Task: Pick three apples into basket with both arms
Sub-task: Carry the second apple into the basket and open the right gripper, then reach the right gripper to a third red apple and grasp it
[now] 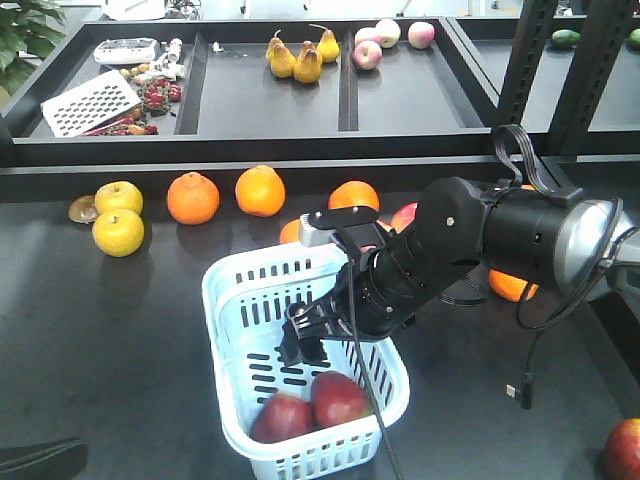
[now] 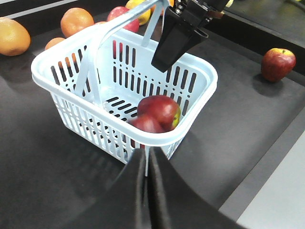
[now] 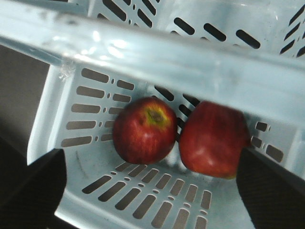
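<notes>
Two of three apples in, third waits on the table

Two dark red apples sit touching on the slotted floor of the basket (image 1: 232,290), so the job reads as two-thirds done — judgement only.

Largest first: the dark table (image 1: 110,350) carries everything. The right arm (image 1: 500,235) reaches in from the right side and slopes down over the basket. The basket stands near the table's front edge, pale blue-white, one folding handle (image 2: 97,40) raised across the top. Behind it lie oranges (image 1: 193,197), two yellow round fruits at far left, and a pinker apple (image 1: 404,214) partly hidden by the arm.

Right gripper (image 1: 303,340) hangs inside the basket's mouth, above the two apples and not touching them. Its jaws stand wide with nothing between them — the right wrist view looks straight down past the handle onto both fruits. First apple (image 3: 144,130) shows its stem end with a yellow-green patch; second apple (image 3: 213,139) lies just beside it.

Left gripper (image 2: 147,191) is low at the near side of the basket, its jaws pressed together and holding nothing.

Third apple (image 2: 278,63) rests on the table, well apart from the basket, at the right front corner in the front view.

Step in hand, as I judge it: release finished, the right gripper due to lift clear. Next move calls for rising without snagging the raised handle, then reaching for the lone apple.
</notes>
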Tool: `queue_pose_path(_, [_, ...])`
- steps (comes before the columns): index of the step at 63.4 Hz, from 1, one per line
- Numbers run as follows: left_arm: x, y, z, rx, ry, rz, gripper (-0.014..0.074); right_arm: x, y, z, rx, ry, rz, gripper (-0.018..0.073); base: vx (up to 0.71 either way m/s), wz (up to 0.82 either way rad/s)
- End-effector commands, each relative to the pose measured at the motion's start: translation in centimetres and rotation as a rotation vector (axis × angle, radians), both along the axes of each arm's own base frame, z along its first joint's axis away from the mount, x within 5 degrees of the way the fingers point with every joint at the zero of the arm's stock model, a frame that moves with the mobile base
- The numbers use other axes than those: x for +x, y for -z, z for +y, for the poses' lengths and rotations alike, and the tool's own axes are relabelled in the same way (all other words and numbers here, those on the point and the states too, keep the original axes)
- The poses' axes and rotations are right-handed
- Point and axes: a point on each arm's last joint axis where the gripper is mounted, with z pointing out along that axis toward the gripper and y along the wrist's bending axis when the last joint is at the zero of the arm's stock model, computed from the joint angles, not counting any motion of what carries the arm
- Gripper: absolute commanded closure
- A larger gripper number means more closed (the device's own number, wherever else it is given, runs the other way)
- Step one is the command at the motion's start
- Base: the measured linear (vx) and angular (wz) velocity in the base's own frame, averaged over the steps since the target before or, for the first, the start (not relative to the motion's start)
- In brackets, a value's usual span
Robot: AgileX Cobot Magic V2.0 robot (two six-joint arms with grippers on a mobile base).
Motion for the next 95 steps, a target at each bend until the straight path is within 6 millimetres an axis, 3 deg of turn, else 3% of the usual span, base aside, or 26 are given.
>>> queue_pose_path(1, [0.3, -1.2, 0.0, -0.057, -0.031, -0.035, 0.0604, 0.2, -2.6, 0.1, 0.067, 0.022, -0.093, -0.0079, 0.00, 0.00])
queue_pose_path(19, [0.3, -1.2, 0.0, -0.057, -0.031, -0.035, 0.0604, -0.6, -2.6, -0.3, 0.037, 0.003, -0.015, 0.0151, 0.00, 0.00])
queue_pose_path(26, [0.3, -1.2, 0.0, -0.057, -0.031, -0.035, 0.0603, -1.4, -3.4, -1.4, -0.050, 0.003, -0.005, 0.0349, 0.00, 0.00])
queue_pose_path(34, [0.3, -1.2, 0.0, -0.057, -0.031, -0.035, 0.0603, -2.3, -5.9, -3.8, -0.192, 0.062, -0.090, 0.0573, 0.00, 0.00])
queue_pose_path(41, [0.3, -1.2, 0.0, -0.057, -0.031, -0.035, 0.0603, -3.0, -8.4, -6.6, -0.298, 0.159, -0.169, 0.0569, 0.00, 0.00])
queue_pose_path(52, [0.3, -1.2, 0.0, -0.057, -0.031, -0.035, 0.0603, -4.0, -11.4, -12.6, -0.380, 0.347, -0.188, 0.0566, 0.00, 0.00])
queue_pose_path(60, [0.3, -1.2, 0.0, -0.057, -0.031, -0.035, 0.0603, -4.3, -12.8, -17.7, -0.387, 0.510, -0.194, 0.0551, 0.00, 0.00])
queue_pose_path(67, [0.3, -1.2, 0.0, -0.057, -0.031, -0.035, 0.0603, -4.5, -12.9, -21.3, -0.380, 0.608, -0.144, 0.0491, 0.00, 0.00])
queue_pose_path(74, [0.3, -1.2, 0.0, -0.057, -0.031, -0.035, 0.0603, -4.0, -11.7, -24.0, -0.346, 0.651, -0.050, 0.0338, 0.00, 0.00])
queue_pose_path(87, [0.3, -1.2, 0.0, -0.057, -0.031, -0.035, 0.0603, -2.2, -7.8, -27.2, -0.388, 0.714, 0.152, -0.0091, 0.00, 0.00])
queue_pose_path(91, [0.3, -1.2, 0.0, -0.057, -0.031, -0.035, 0.0603, -1.3, -6.2, -27.7, -0.396, 0.722, 0.214, -0.0173, 0.00, 0.00])
queue_pose_path(95, [0.3, -1.2, 0.0, -0.057, -0.031, -0.035, 0.0603, -0.7, -4.9, -27.8, -0.403, 0.714, 0.262, -0.0169, 0.00, 0.00])
